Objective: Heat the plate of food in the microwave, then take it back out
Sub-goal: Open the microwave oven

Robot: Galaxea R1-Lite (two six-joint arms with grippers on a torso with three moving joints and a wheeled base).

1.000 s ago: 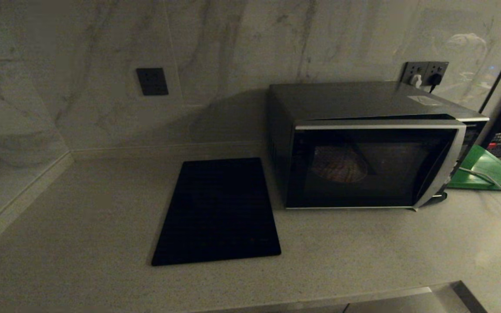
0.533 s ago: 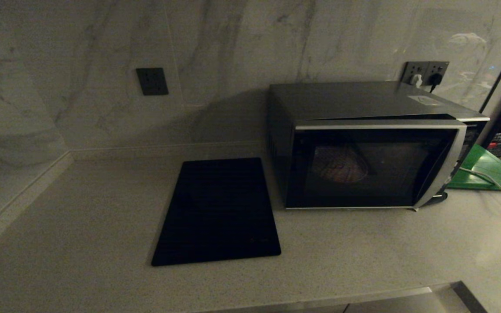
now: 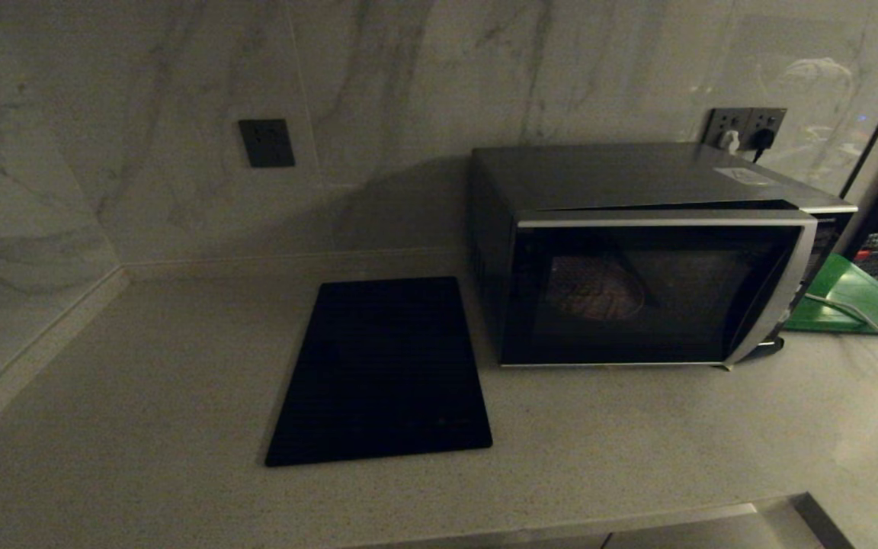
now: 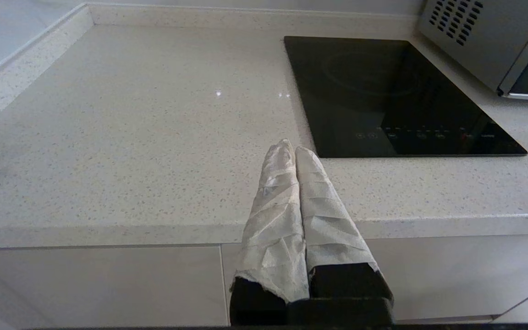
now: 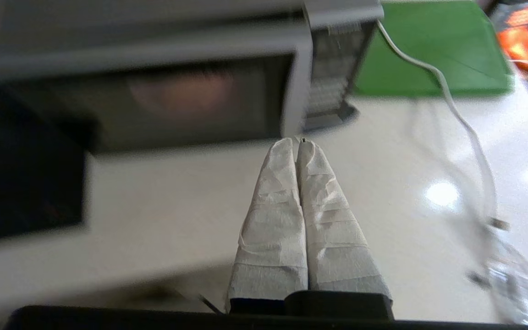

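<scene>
Nothing shifted in head view since earlier frames. Plate of food (image 3: 595,297) inside microwave (image 3: 637,259), door ajar. Right tool (image 5: 298,142) pinched shut, empty, facing door; left tool (image 4: 290,147) shut, parked over counter (image 4: 131,137). Plate likely rigid, slick, breakable: grip rim.

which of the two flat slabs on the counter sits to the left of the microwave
The black rectangular slab, a glass cooktop lying directly left of the microwave. The other flat one, the green board, lies on the microwave's right with a white cable across it.

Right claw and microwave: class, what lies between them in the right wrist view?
Only bare countertop. The shut right claw points at the microwave, its door ajar, the plate of food inside.
</scene>
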